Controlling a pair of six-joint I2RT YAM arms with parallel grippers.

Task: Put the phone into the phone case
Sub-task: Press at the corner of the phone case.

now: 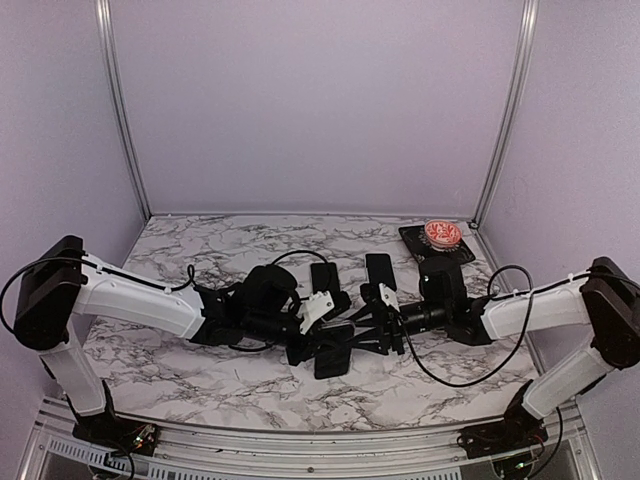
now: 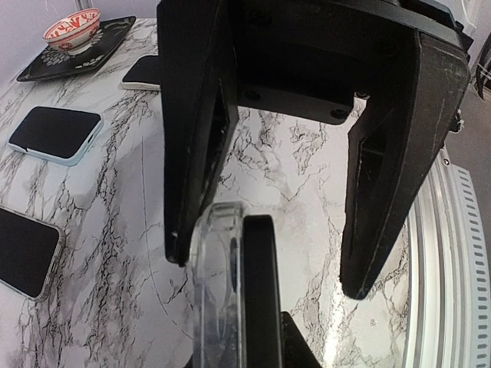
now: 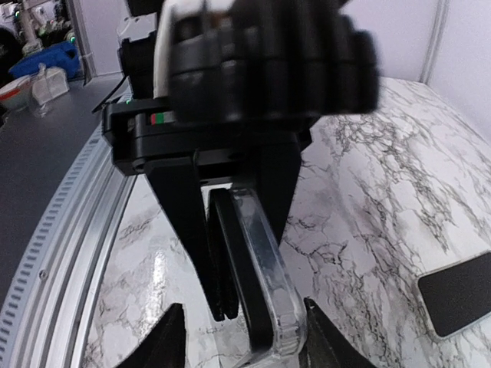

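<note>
The left gripper (image 2: 268,270) is partly open. One of its fingers (image 2: 196,130) touches the clear case (image 2: 219,295), and the other is against the phone (image 2: 261,299). Phone and case stand on edge between those fingers, pressed face to face at the bottom centre of the left wrist view. From here I cannot tell whether the phone is fully seated in the case.

The right gripper (image 3: 245,341) comes in from the opposite side. Only its fingertips (image 3: 173,345) show, at the bottom of its own view, one on each side of the pair's lower end. The tip on the case side looks to be touching, and a sliver of marble shows beside the other. I cannot tell whether this gripper is clamped on them.

In the top view the left arm (image 1: 140,295) and right arm (image 1: 530,305) stretch low over the table (image 1: 180,370) and meet at centre frame.

Three spare phones (image 2: 54,134) lie flat with dark screens on the left of the left wrist view. One is near the tray, one at mid-left is in a pale case, and one is at the left edge.

The black tray (image 2: 107,46) sits in the upper left corner of that view. It holds a red-and-white bowl (image 2: 73,29), and I cannot see what is inside the bowl.
</note>
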